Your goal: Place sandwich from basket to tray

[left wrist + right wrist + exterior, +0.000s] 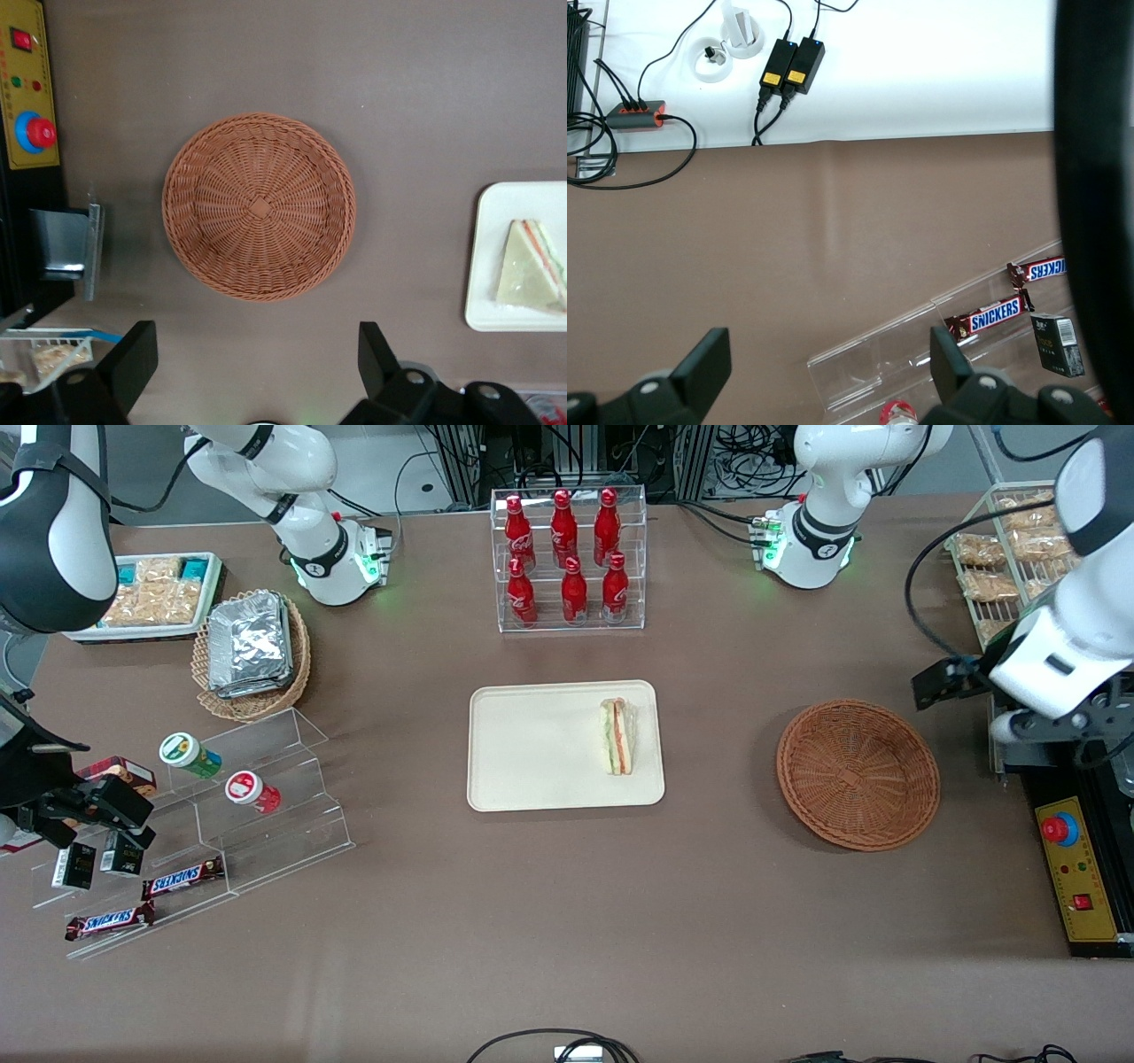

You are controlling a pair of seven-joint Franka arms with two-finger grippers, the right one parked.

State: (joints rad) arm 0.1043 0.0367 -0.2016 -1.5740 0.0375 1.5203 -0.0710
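1. Black fingers (133, 359) of the left arm's pincer (257, 363) stand wide apart in the left wrist view, holding nothing and touching nothing; the pincer hangs above the brown table (567, 921) at the working arm's end, with the basket (259, 206) seen between and past its fingertips.
2. In the front view, the pincer (941, 684) shows only as a dark shape beside the white forearm, and its opening cannot be judged there.
3. The sandwich (617, 735) lies on the tray (532, 748), near the tray edge that faces the basket (858, 774); the basket holds nothing.
4. The front view alone shows the whole tray, a clear rack of red bottles (568, 558) farther from the camera, and a tan basket of foil packets (250, 646) toward the parked arm's end.
5. The left wrist view gives the weave of the basket's floor, and a yellow control panel with a red button (39, 133) just beside it.
6. That view cuts the tray (496, 266) off at the frame edge, so only one end and the sandwich (532, 270) appear.
7. The right wrist view shows Snickers bars (992, 314) on a clear stand, none of the task's things.
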